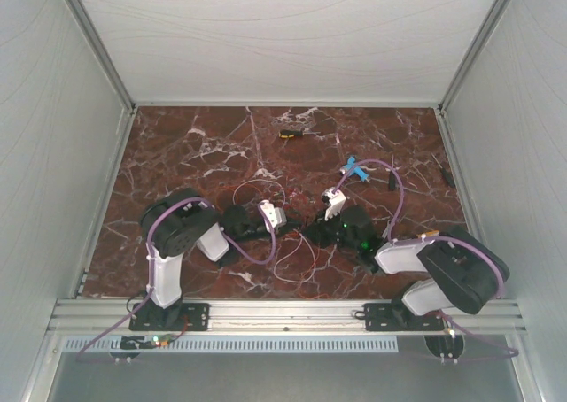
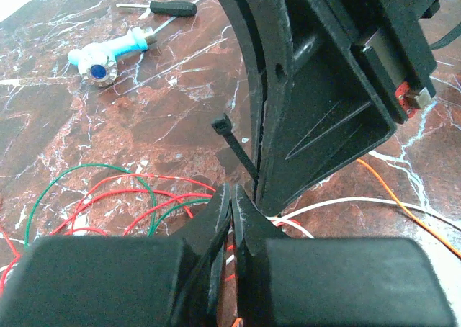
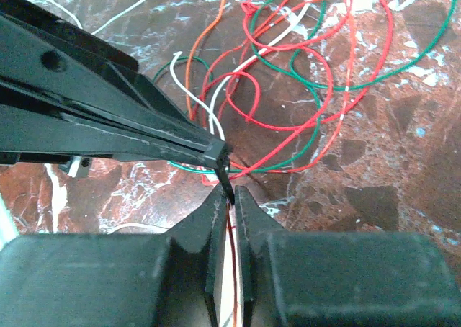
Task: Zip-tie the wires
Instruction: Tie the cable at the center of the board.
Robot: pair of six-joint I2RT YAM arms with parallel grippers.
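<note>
Right claw [image 3: 229, 197] is pinched shut on the tie [image 3: 226, 177], tip to tip with left claw [image 2: 230, 197]. Left is nearly closed too; can't tell whether it grips tie or wires [image 3: 302, 68]. Likely a two-point hold to steer the tie round the strands. Everything sits mid-bench [image 1: 177, 154], toward the near edge, with the wires looped loose underneath.

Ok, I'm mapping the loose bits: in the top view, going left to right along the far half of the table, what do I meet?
Black-and-yellow tool → blue fitting → screwdriver → dark item by the right wall.
</note>
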